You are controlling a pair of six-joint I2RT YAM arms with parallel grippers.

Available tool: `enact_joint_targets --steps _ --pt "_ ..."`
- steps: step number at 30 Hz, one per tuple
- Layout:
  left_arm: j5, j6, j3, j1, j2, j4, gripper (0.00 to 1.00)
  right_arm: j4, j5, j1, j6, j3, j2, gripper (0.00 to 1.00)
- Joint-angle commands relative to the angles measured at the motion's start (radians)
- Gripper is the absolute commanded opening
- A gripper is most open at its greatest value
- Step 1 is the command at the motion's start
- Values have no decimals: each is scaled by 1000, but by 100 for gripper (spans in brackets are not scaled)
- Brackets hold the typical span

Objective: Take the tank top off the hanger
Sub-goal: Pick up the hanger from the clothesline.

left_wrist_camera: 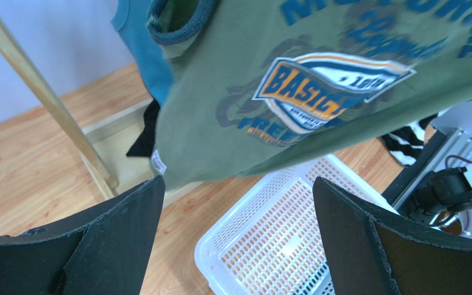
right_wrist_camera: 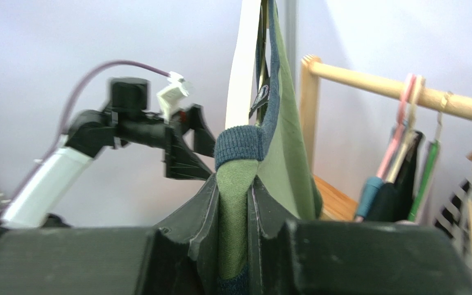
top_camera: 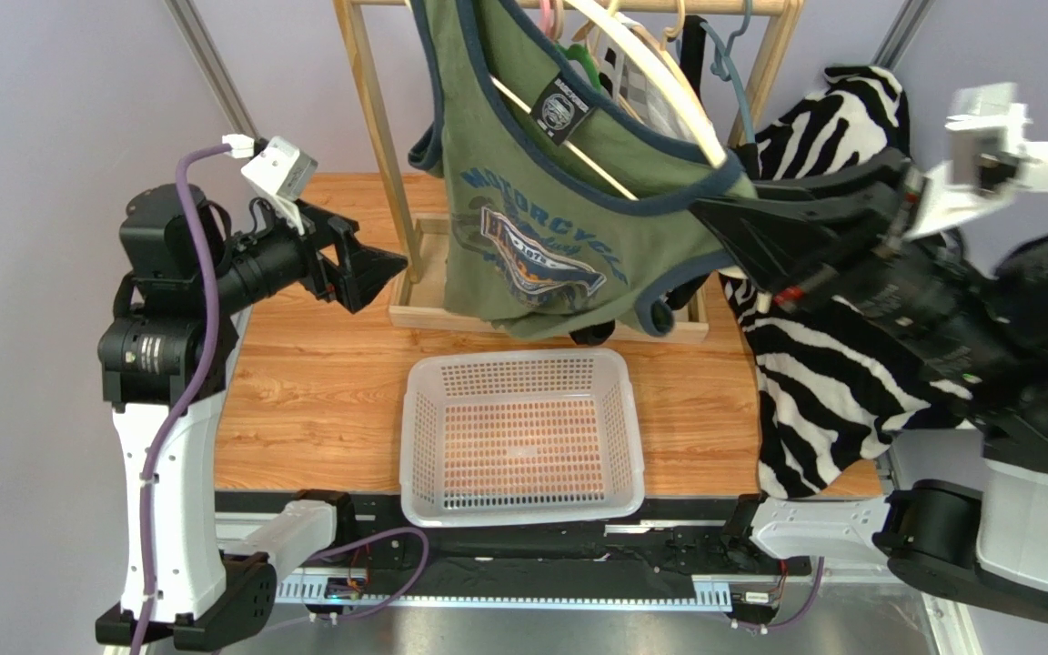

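Note:
The green tank top (top_camera: 530,205) with navy trim and a motorcycle print hangs on a pale wooden hanger (top_camera: 659,75) lifted off the rack, pulled out to the right. My right gripper (top_camera: 717,219) is shut on its navy-edged side; in the right wrist view the green cloth (right_wrist_camera: 288,135) is pinched between the fingers of that gripper (right_wrist_camera: 235,184), and the hanger (right_wrist_camera: 241,61) rises just behind. My left gripper (top_camera: 379,266) stands wide open left of the shirt, touching nothing. In the left wrist view this gripper (left_wrist_camera: 238,209) sits below the shirt's hem (left_wrist_camera: 318,92).
A white perforated basket (top_camera: 420,450) sits on the wooden table under the shirt. The rack's wooden post (top_camera: 379,137) stands between my left gripper and the shirt. A zebra-print cloth (top_camera: 830,382) hangs at the right. Several other hangers (top_camera: 728,55) hang on the rail.

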Motion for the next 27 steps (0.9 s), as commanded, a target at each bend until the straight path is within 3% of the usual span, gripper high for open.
enact_joint_targets --steps 1,8,16,27 --pt "47 -13 22 4 -15 38 99 120 -190 5 63 57 -45 0" --pt "55 -28 25 4 -22 42 99 131 -244 4 74 72 -84 0" --pt "59 -46 22 4 -21 48 99 194 -345 4 127 215 -49 0" --pt "52 -25 -3 2 -45 28 99 140 -259 4 75 112 -73 0"
